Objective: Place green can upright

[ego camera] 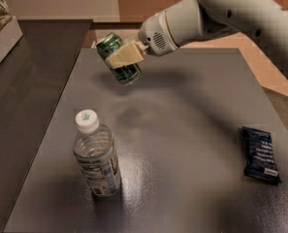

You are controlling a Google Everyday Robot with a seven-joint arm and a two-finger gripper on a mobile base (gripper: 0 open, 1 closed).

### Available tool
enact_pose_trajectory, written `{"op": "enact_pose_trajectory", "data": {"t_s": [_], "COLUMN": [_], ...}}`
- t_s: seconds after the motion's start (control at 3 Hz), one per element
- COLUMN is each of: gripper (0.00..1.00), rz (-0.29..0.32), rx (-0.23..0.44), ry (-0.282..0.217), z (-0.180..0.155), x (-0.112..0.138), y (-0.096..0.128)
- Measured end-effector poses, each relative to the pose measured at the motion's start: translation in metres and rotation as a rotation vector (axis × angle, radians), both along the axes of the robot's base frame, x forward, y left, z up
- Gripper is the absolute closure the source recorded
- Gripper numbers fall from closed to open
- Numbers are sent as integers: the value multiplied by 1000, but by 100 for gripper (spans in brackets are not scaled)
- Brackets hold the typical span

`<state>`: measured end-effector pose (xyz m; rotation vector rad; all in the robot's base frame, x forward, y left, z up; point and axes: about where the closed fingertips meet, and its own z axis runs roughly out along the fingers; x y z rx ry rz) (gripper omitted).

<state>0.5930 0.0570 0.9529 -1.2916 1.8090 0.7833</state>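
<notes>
I see soft indoor light from overhead; the dark surface (192, 110) reads dim, with a pale sheen just right of the bottle (96, 159); the gripper (125, 57), above the surface's far left part and clamped on the can (125, 73), casts a faint, diffuse shadow on the surface below it; a darker shadow pools round the bottle's base; the white arm (231, 8) looks bright without glare; the far wall glows warm.

Table (192, 110): bore the bottle and the packet.
Bottle (96, 159): stood at the near left.
Packet (261, 155): lay near the right edge, well apart from the bottle.
End effector (122, 58): hung above the far left, behind the bottle.
Can (127, 74): gripped in the end effector, tilted, off the table.
</notes>
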Motion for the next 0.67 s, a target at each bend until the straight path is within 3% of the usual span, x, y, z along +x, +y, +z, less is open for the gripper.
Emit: {"op": "enact_pose_trajectory", "data": {"t_s": [0.67], "gripper": [100], "rz": [41], "rx": [229], "ry": [-51], "z": [-12], "x": [-2], "y": [-12]}}
